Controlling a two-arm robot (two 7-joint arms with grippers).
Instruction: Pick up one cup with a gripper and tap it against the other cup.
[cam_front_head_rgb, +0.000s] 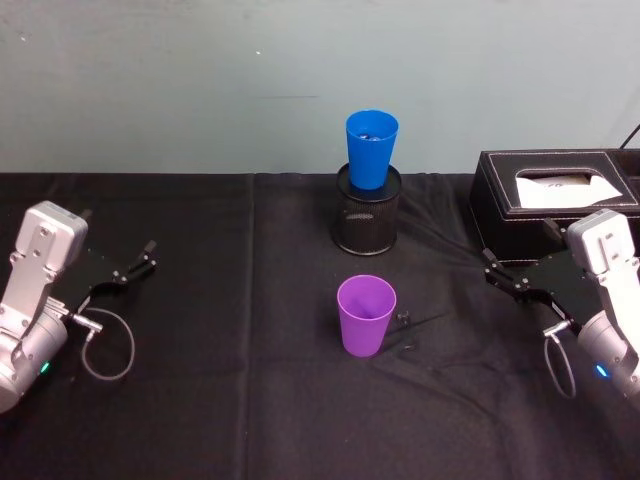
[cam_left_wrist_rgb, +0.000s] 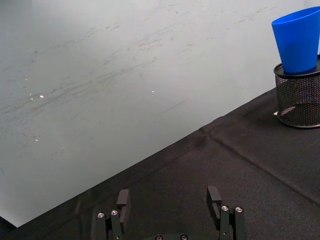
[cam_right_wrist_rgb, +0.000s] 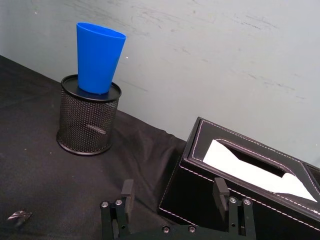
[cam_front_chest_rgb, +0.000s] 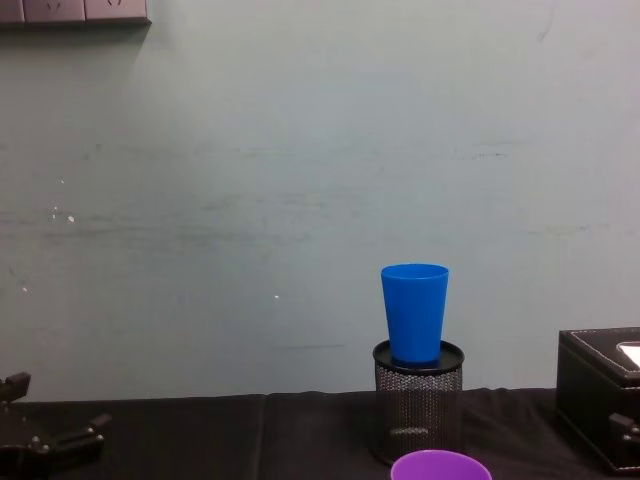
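Head view | purple cup (cam_front_head_rgb: 366, 315) upright | blue cup (cam_front_head_rgb: 371, 148) on mesh holder (cam_front_head_rgb: 366, 222)

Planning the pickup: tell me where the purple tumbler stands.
In the head view the purple tumbler stands upright mid-table, nearer the robot than the black mesh holder carrying the blue tumbler.

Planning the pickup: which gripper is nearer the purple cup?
Right. The right gripper sits open off the purple cup's right side; the left gripper, also open, rests farther off to its left.

near cup (cam_front_head_rgb: 366, 318) before mesh holder (cam_front_head_rgb: 365, 228); far cup (cam_front_head_rgb: 371, 150) atop holder; tissue box (cam_front_head_rgb: 497, 215) right
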